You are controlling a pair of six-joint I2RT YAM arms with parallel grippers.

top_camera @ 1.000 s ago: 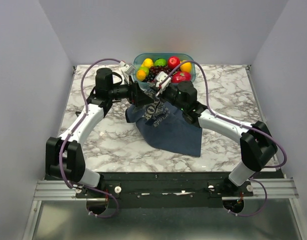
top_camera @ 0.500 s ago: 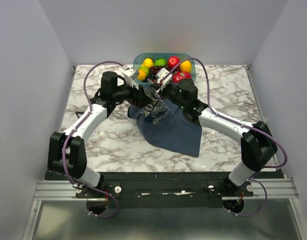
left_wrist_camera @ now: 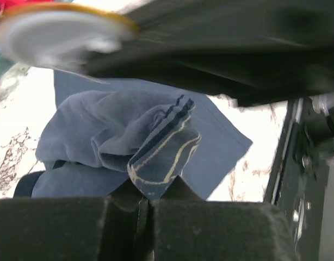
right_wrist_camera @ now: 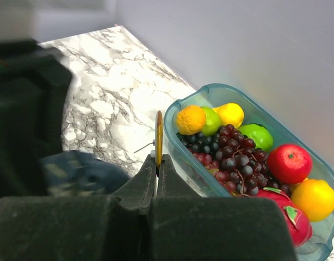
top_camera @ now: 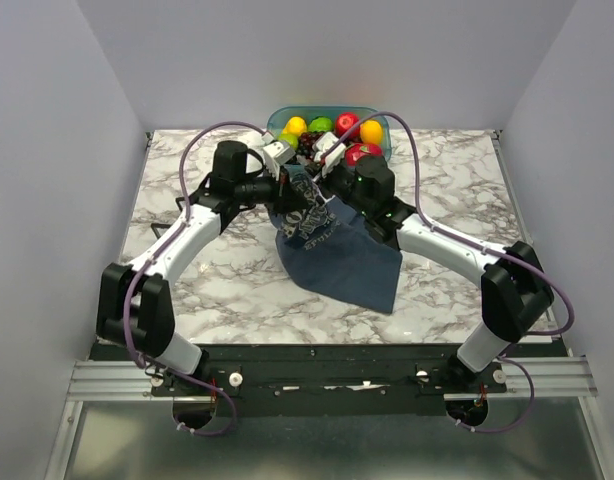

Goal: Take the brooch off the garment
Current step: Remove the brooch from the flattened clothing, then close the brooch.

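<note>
Marble-look tbl (top_camera: 227, 285) w/ plain grey walls (top_camera: 327, 50).

Slate-blue garment (top_camera: 339, 262), gold brooch (right_wrist_camera: 159, 138), grey-veined white table (top_camera: 449, 192).

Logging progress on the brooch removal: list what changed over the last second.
The left fingers, clamped on the shirt, moved down and slightly right, dragging its left edge inward and bunching it. The right fingers, pinching the brooch, barely moved. The tub stayed put.

TOP: high rear, angled down, far | L-WRIST: close on garment (left_wrist_camera: 156, 136) | R-WRIST: close, facing fruit tub (right_wrist_camera: 232, 86) | SHARED-WITH-TOP: both
</note>
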